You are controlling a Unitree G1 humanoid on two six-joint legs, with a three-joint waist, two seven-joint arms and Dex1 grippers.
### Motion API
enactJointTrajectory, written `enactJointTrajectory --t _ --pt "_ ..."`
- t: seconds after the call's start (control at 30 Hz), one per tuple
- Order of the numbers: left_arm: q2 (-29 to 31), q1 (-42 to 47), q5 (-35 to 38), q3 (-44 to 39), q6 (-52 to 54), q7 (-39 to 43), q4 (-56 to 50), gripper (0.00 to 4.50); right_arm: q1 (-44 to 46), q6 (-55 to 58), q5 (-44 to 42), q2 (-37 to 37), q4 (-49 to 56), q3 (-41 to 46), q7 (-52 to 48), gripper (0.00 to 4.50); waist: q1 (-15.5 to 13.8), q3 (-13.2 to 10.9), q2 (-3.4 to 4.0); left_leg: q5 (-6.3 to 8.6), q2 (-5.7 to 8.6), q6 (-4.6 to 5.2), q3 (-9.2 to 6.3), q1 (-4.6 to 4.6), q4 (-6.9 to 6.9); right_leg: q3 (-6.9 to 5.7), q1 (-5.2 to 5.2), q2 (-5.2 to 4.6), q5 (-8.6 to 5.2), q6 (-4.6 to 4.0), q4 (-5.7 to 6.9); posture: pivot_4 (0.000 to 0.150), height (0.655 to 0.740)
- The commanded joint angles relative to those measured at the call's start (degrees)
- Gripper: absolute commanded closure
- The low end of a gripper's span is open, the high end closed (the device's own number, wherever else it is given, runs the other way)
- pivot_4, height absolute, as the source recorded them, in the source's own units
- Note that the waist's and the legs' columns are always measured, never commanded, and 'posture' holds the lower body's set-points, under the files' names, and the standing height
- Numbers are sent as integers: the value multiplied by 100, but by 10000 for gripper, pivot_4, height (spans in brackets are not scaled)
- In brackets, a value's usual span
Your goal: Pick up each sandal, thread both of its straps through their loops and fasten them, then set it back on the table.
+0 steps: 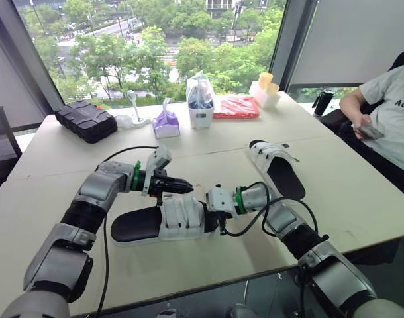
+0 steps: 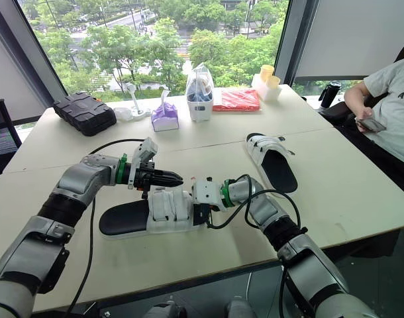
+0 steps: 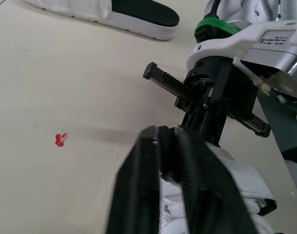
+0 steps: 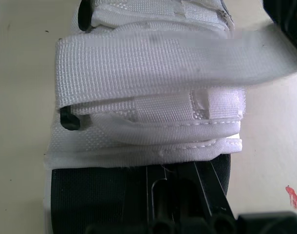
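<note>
The near sandal (image 1: 162,224), with a black footbed and white straps, lies on the table (image 1: 361,199) in front of me. My left gripper (image 1: 187,187) hovers just above its straps and is closing on the end of a white strap (image 4: 197,58), which stretches across the sandal in the right wrist view. My right gripper (image 1: 214,217) is at the sandal's right end, shut, its fingers (image 4: 187,195) over the black footbed. The second sandal (image 1: 276,169) lies apart at the right, its straps loose.
Along the far edge stand a black case (image 1: 86,120), a purple pouch (image 1: 166,123), a white holder with a blue bag (image 1: 200,101), a red packet (image 1: 236,107) and yellow cups (image 1: 265,83). A person (image 1: 387,112) sits at the right side.
</note>
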State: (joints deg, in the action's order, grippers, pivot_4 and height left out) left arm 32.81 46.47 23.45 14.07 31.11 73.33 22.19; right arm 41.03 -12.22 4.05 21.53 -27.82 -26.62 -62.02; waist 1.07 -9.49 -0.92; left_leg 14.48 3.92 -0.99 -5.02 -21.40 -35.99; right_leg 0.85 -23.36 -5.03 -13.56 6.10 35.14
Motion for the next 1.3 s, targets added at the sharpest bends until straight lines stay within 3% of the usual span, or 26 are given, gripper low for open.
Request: enactJointTrajectory --t 0.03,0.1,0.23,0.37,0.67,1.1,1.3 --pt "-12 -64 367 -431 381 62 -452 44506 -160 239 478 163 -415 -138 121 45000 3 0 1 0 0 0 0 0 0 0 0 0 1 2 0 1500 7400" --pt "-18 -111 557 -572 588 137 -663 44506 -167 241 479 166 -406 -139 121 45000 1 -1 0 0 0 0 0 -1 0 0 0 0 1 3 0 1500 7400" --pt "9 -37 1730 -1289 1805 235 -1304 44506 -215 267 477 192 -336 -144 92 45000 5 -10 -2 0 0 0 -2 -2 -2 0 0 0 0 3 1 1500 7400" --pt "38 32 2136 -1621 2267 80 -1564 44506 -256 262 473 226 -301 -151 58 45000 4 -34 -6 0 0 0 -4 -3 -3 -1 -2 1 2 6 3 1500 7400" --pt "64 -20 1578 -1416 1786 -47 -1297 44506 -330 288 461 249 -194 -169 -8 45000 4 -44 -3 0 1 -3 -2 -7 6 -1 -9 1 18 -12 3 1500 7400" --pt "-281 65 784 -1420 775 -503 544 44506 -473 391 445 338 49 -179 -64 45000 -25 -44 -3 0 5 -2 -3 -9 5 -2 -9 -1 18 -9 1 1500 7400" --pt "-327 -80 607 -1350 693 -525 792 44506 -534 456 443 383 162 -162 -64 45000 -25 -45 -4 0 7 -2 -3 -10 3 -2 -9 -2 18 -8 1 1500 7400"
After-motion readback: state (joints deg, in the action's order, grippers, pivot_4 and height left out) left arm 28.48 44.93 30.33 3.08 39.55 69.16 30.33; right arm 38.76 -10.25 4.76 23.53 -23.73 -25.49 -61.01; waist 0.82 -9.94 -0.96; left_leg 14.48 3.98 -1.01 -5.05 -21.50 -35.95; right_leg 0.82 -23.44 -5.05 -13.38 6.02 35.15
